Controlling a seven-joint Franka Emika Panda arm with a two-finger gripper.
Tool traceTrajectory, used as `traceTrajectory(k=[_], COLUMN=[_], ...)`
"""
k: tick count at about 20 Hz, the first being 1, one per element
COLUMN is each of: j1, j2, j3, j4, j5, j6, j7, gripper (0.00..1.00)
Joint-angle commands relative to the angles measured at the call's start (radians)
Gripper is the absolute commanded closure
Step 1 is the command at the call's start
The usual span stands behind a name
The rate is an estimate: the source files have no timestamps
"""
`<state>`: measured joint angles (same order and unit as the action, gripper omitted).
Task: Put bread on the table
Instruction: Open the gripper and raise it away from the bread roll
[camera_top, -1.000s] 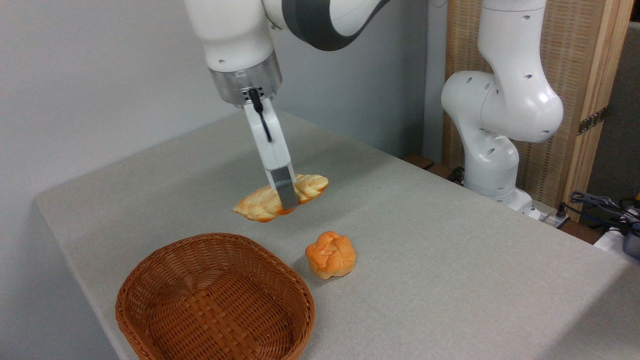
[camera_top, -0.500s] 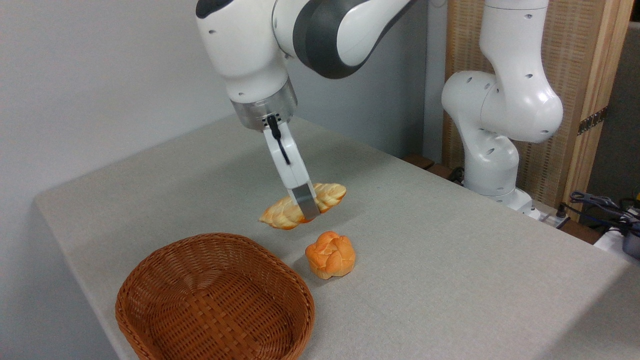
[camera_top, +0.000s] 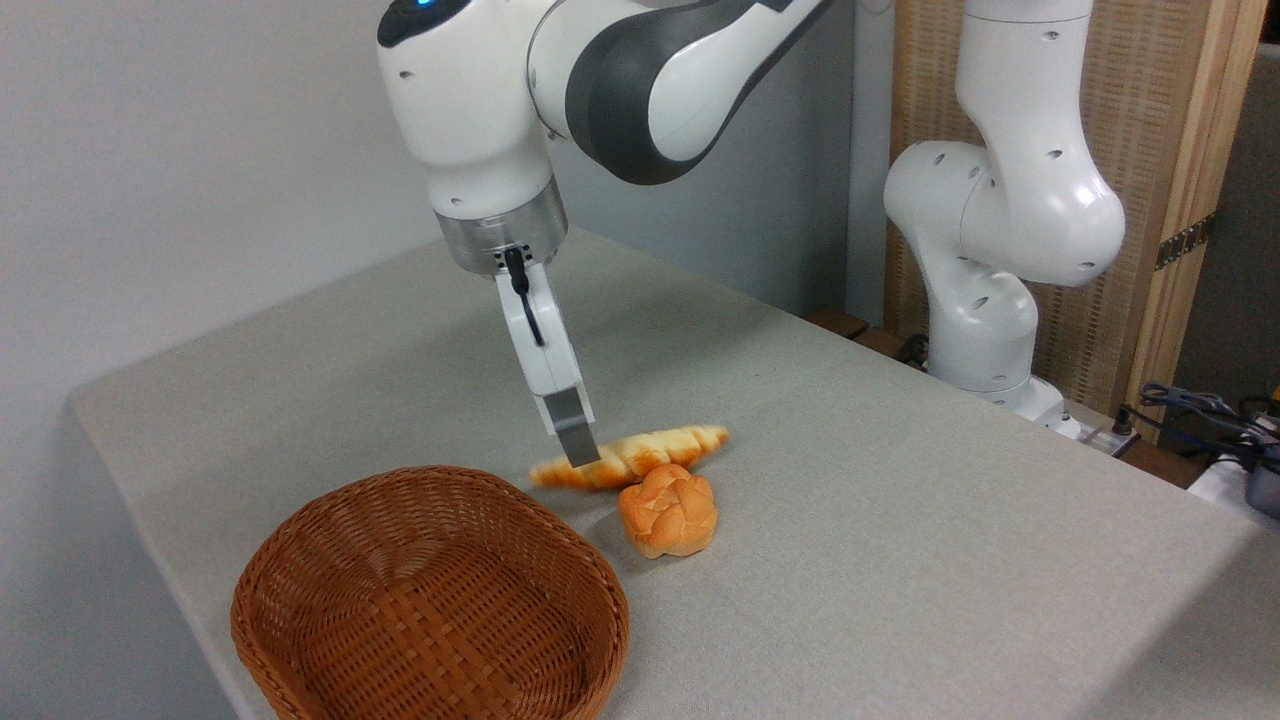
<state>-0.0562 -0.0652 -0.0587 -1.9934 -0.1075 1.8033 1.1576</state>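
Our fingers are open at the bread near its left end, the ridged, pale golden braided loaf lying just behind the round knotted bun, seemingly touching it. We are hovering low over the grey-beige fabric-like table, beside the brown woven basket.

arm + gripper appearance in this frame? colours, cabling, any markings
The arm has glossy white shells with dark grey joint bands, small round screw recesses, and a blue light on its top. A silver metal flange ring sits at the wrist. The gripper shows a slim white finger ending in a grey pad, with a short black cable running down it. No logos visible.
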Motion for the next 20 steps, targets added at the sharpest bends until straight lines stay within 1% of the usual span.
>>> traceTrajectory(k=[1,2,3,6,8,9,10,15,16,18,19,20], j1=[-0.004,-0.004,-0.002,0.001,0.001,0.001,0.001,0.006,0.006,0.006,0.006,0.006], j2=[0.002,0.002,0.002,0.002,0.011,0.016,0.019,0.024,0.024,0.024,0.024,0.022], j3=[0.01,0.016,0.016,0.016,0.008,0.011,0.016,0.022,0.026,0.068,0.071,0.071], j4=[0.09,0.102,0.108,0.142,0.142,0.142,0.142,0.15,0.153,0.168,0.168,0.168], j5=[0.002,0.005,0.023,0.11,0.178,0.193,0.198,0.183,0.169,0.109,0.079,0.059], j6=[0.022,0.036,0.054,0.071,0.099,0.114,0.119,0.122,0.122,0.122,0.122,0.117], j7=[-0.018,-0.035,-0.086,-0.31,-0.494,-0.577,-0.608,-0.605,-0.605,-0.592,-0.546,-0.491], gripper=[0.0,0.0,0.0,0.0,0.0,0.0,0.0,0.0,0.0,0.0,0.0,0.0])
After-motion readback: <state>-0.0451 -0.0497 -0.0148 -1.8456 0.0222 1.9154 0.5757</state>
